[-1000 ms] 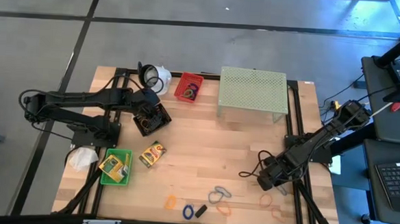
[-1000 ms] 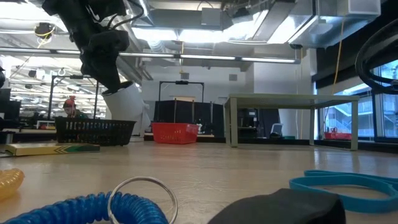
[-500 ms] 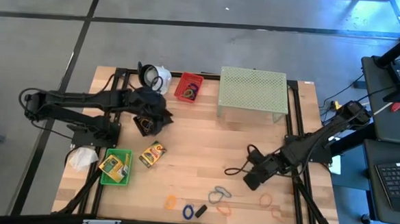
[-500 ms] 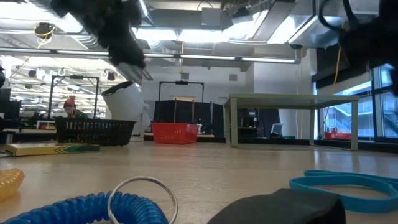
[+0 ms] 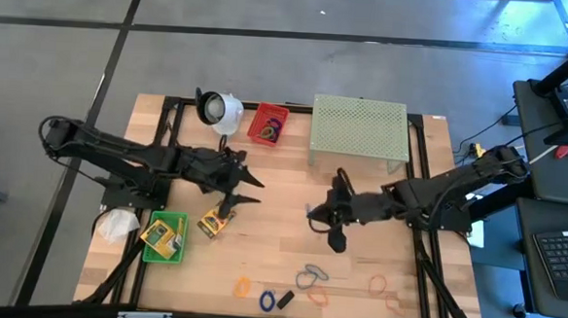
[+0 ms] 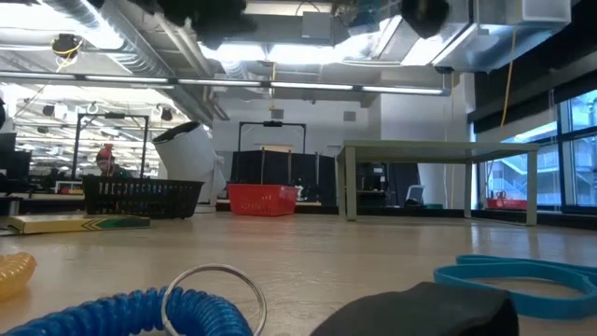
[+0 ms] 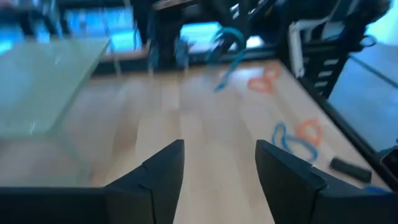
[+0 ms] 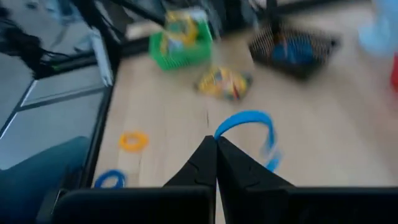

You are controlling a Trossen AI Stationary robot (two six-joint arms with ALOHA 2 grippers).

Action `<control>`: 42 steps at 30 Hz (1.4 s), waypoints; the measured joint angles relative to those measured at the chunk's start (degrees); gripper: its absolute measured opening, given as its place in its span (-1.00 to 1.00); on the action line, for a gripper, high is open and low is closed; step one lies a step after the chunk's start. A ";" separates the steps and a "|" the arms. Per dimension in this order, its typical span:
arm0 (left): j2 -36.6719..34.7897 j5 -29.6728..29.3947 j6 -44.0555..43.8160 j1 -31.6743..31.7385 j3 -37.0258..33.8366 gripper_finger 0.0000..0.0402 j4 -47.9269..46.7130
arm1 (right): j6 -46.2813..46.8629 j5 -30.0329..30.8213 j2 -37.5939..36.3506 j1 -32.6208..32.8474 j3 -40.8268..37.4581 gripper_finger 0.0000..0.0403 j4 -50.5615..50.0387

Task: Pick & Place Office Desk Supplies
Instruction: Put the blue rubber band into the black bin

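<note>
My right gripper [image 5: 316, 217] hovers over the table's middle, shut on a thin blue rubber band [image 8: 245, 119]; the left wrist view shows this band [image 7: 227, 38] too. My left gripper [image 5: 253, 188] is open and holds nothing, above the wood just far of the yellow crayon box [image 5: 216, 220], which lies flat. A second crayon box sits in the green bin [image 5: 164, 236]. Near the table's near edge lie loose loops and clips: a blue coil [image 5: 268, 300], a black clip [image 5: 283, 298], grey loops [image 5: 310, 274] and orange bands [image 5: 380, 282]. My right gripper pinches the blue rubber band between its two shut fingertips, at one side of the loop [image 8: 219, 132]. The fingers point toward the table's left. The rest of the loop sticks out past the tips, lifted clear of the wood.
Along the far edge stand a white cup [image 5: 218, 108], a red basket [image 5: 267, 125] and the pale green mesh stand [image 5: 358, 132]. A black mesh basket [image 8: 292, 46] sits mostly under my left arm. Bare wood [image 5: 289, 247] lies between the two grippers and the near-edge items.
My right gripper has moved from the table's near right part toward the middle, leftward and farther from the near edge. My left gripper has swung from above the black basket toward the table's right and risen to the top edge of the low view.
</note>
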 joint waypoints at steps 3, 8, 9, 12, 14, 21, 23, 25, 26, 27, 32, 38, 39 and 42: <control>2.38 -0.27 3.31 -2.27 0.00 0.00 7.37 | -8.81 -3.53 0.00 -2.19 0.32 -0.99 6.07; 6.72 -0.26 7.65 -4.76 0.00 0.05 18.98 | -19.90 -8.92 1.47 -5.19 0.34 -0.99 14.36; 7.49 -0.26 8.42 -5.04 0.00 0.05 20.90 | -21.93 -9.87 2.19 -5.64 0.39 -0.99 16.61; 9.95 -0.31 9.43 -5.78 0.00 0.07 26.72 | -27.47 -13.52 4.13 -6.53 0.36 -0.99 20.36; 11.21 -0.91 9.47 -6.02 0.00 0.07 29.07 | -31.06 -16.14 5.58 -6.96 0.36 -0.99 22.59; 14.50 -1.26 9.36 -6.61 0.00 0.07 31.69 | -38.41 -18.36 8.55 -8.31 0.36 -0.99 26.43; 15.42 -1.11 9.26 -6.61 0.00 0.07 31.87 | -38.97 -18.36 8.74 -8.68 0.36 -0.97 26.52; 16.12 -1.19 7.84 -6.61 0.00 0.06 31.93 | -38.98 -18.36 8.74 -9.04 0.36 -0.97 26.83; 16.40 -1.32 6.93 -6.61 0.00 0.04 32.07 | -38.98 -18.36 8.74 -9.16 0.36 -0.97 26.87; 16.64 -1.74 6.03 -6.61 0.00 0.02 32.15 | -38.98 -18.36 8.74 -9.28 0.36 -0.97 26.87; 16.65 -4.89 3.37 -6.61 0.00 -0.23 32.01 | -38.84 -18.34 8.74 -9.49 0.36 -0.97 26.85; 16.65 -4.89 3.34 -6.50 0.00 -0.80 31.97 | -35.26 -18.35 8.74 -9.70 0.36 -0.93 26.85; 16.65 -4.87 3.33 -6.35 0.00 -0.89 31.94 | -34.48 -18.35 8.74 -9.84 0.36 -0.90 26.84; 16.65 -5.00 2.20 -6.09 0.00 -0.97 31.84 | -32.81 -18.34 8.74 -10.31 0.36 -0.77 26.34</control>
